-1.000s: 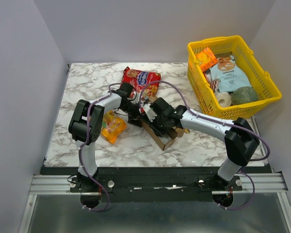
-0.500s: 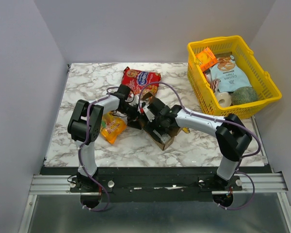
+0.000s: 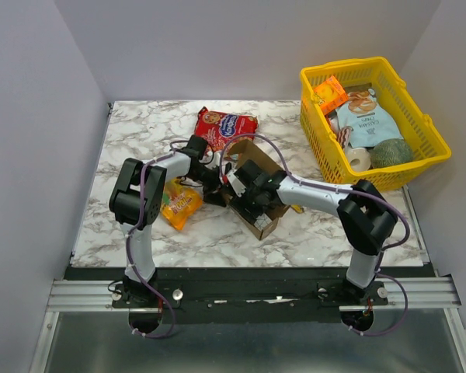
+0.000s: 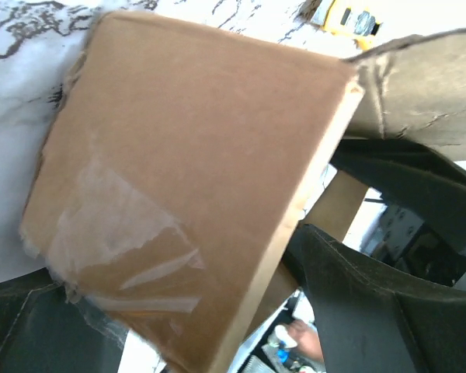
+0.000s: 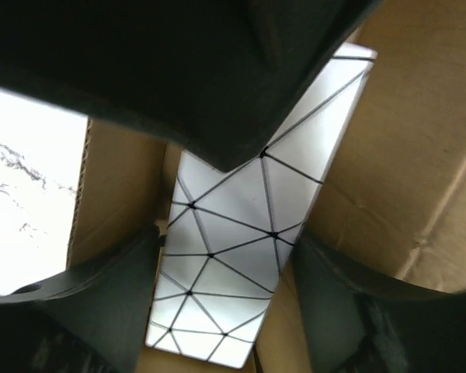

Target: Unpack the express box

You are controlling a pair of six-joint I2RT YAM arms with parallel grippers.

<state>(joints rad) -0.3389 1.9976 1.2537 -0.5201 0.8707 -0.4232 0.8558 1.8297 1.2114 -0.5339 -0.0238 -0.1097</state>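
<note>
Your right arm folds inward, right gripper (image 5: 225,299) inside the express box (image 3: 266,223), jaws spread astride the white pack (image 5: 217,272); left gripper (image 3: 210,184) at the flap (image 4: 179,171), grip unclear.

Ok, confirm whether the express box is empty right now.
No, the right wrist view shows a white pack with black triangle lines lying inside the open express box.

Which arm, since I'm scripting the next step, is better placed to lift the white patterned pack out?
Right. The right gripper is inside the express box, fingers flanking the white patterned pack; the left gripper clamps a box wall.
</note>
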